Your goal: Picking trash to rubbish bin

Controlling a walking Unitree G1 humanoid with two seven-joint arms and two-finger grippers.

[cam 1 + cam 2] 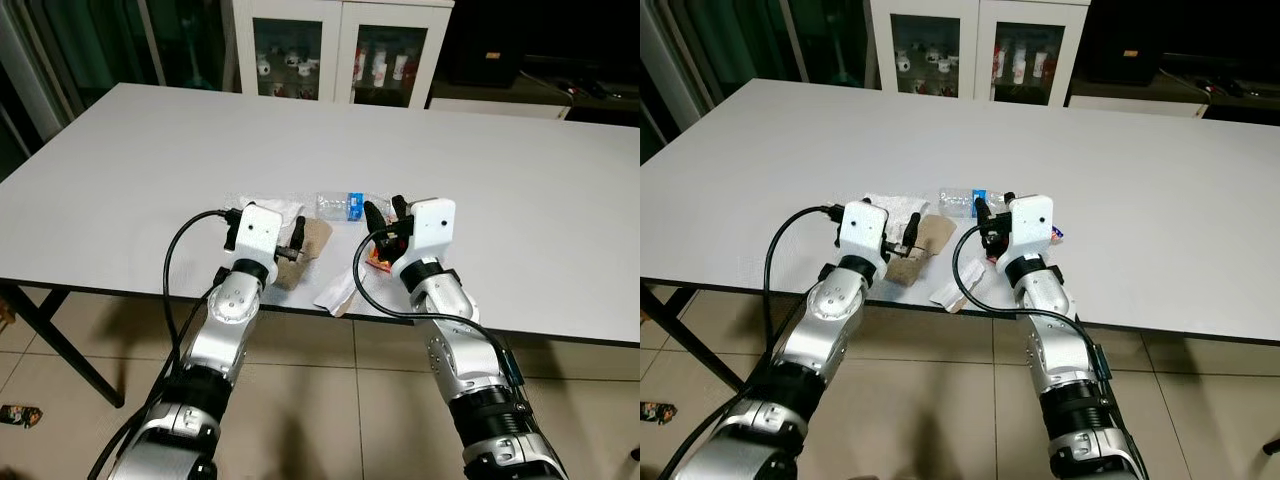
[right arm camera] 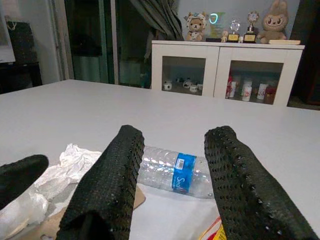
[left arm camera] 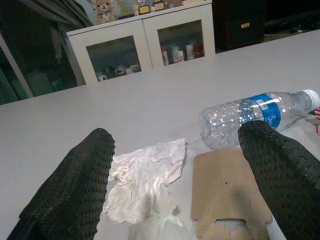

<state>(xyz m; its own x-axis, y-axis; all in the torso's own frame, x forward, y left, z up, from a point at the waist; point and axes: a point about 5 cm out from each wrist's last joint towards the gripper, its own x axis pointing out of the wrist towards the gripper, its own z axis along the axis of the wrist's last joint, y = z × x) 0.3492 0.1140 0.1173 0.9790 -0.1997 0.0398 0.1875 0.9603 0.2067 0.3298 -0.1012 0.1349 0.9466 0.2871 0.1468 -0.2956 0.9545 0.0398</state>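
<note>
Both silver arms reach up from the bottom toward the near edge of the white table (image 1: 120,170). Just over that edge, the left gripper (image 1: 298,240) hangs with its two black fingers (image 3: 75,190) spread wide, holding nothing. Under it lie a flat brown piece of cardboard (image 3: 227,192) and, beside it, a crumpled white tissue (image 3: 142,177). A folded white paper (image 1: 338,290) sticks out over the table edge between the two arms. The right gripper (image 1: 385,215) is only partly open and holds nothing. An orange wrapper (image 1: 378,262) lies right under it. A little farther back, a clear plastic bottle (image 2: 175,172) lies on its side. It is see-through and crinkly, with a blue label around it and a white cap. It sits just past the cardboard and near both grippers. Far behind the table stands a white cabinet (image 1: 340,45) with glass doors.
</note>
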